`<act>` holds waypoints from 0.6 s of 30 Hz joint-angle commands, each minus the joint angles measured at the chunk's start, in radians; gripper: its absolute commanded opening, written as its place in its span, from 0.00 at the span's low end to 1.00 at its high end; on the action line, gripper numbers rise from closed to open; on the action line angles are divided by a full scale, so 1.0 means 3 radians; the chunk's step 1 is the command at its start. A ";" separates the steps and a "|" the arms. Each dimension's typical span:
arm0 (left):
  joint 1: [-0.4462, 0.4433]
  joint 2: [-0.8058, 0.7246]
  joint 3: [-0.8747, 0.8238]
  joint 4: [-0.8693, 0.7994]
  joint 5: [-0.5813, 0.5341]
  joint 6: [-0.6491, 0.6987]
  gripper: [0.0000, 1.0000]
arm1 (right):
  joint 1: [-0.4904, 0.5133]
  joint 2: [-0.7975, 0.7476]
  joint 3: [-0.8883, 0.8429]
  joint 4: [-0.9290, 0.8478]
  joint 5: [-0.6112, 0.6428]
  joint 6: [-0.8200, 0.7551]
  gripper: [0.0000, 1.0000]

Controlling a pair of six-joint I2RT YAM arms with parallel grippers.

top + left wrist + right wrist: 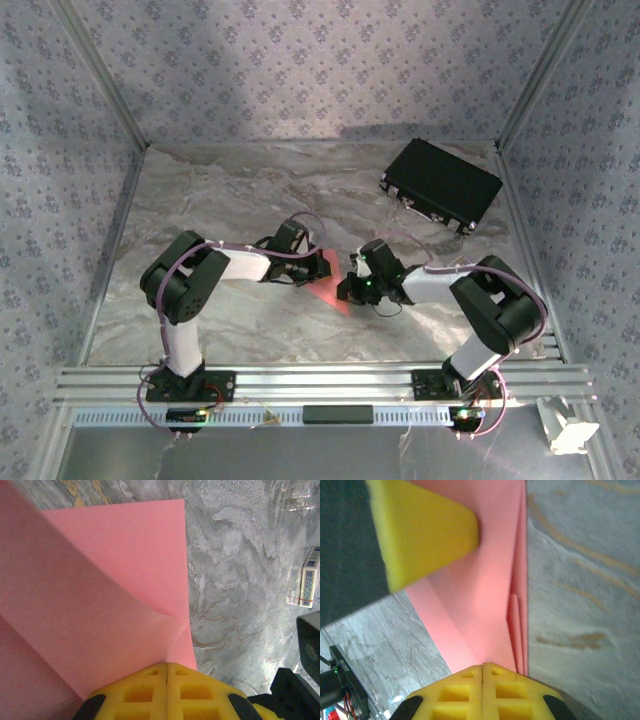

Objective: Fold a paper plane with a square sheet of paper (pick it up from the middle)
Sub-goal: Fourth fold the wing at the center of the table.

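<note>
Pink square sheet of paper (pixel 115 580), one, creased, layered; left gripper (pixel 166 667), right gripper (pixel 483 666) both pinching it; one black case (pixel 441 184).

Black case (pixel 441 185) far right; open table (pixel 200 190) left and rear

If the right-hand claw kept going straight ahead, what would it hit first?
The right gripper pinches the pink paper; beyond that, probably a yellow finger of the left gripper, though depth is unclear.
</note>
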 commanded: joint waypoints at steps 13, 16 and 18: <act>0.0035 0.0155 -0.0117 -0.0246 -0.0211 0.0107 0.00 | -0.0011 -0.0401 0.0130 -0.0456 -0.0063 -0.0039 0.00; 0.0030 0.0156 -0.0117 -0.0245 -0.0213 0.0102 0.00 | -0.0004 -0.0194 0.0279 -0.0355 -0.0091 -0.0019 0.00; 0.0030 0.0160 -0.0117 -0.0241 -0.0203 0.0106 0.00 | 0.0002 -0.0029 0.0369 -0.0310 -0.0105 -0.0015 0.00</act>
